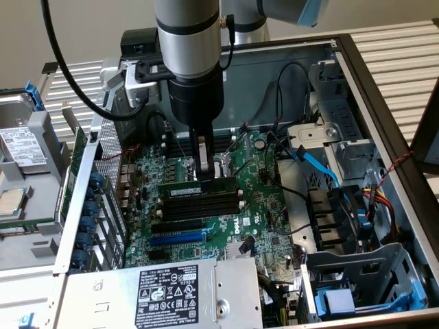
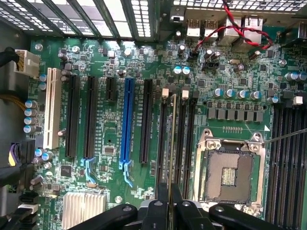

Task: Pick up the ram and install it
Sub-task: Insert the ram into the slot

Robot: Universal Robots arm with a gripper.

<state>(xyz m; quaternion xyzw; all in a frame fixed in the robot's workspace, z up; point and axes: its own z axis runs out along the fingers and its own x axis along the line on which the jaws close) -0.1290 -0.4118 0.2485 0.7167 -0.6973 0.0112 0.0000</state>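
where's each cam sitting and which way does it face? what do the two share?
Exterior view: off the arm, above the open case, angled down at the motherboard; shows the arm and the end effector shut on the ram.
Wrist view: on the wrist, facing down along the end effector onto the motherboard; its fingers show, with the ram edge-on between them.
Shared: end effector, ram, blue slot, motherboard.

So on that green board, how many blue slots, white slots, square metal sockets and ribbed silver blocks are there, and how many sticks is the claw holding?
Long blue plastic slot: 1
Long white plastic slot: 1
Square metal processor socket: 1
Ribbed silver heatsink block: 1
Thin dark-green memory stick, clamped in the gripper: 1
Total: 5
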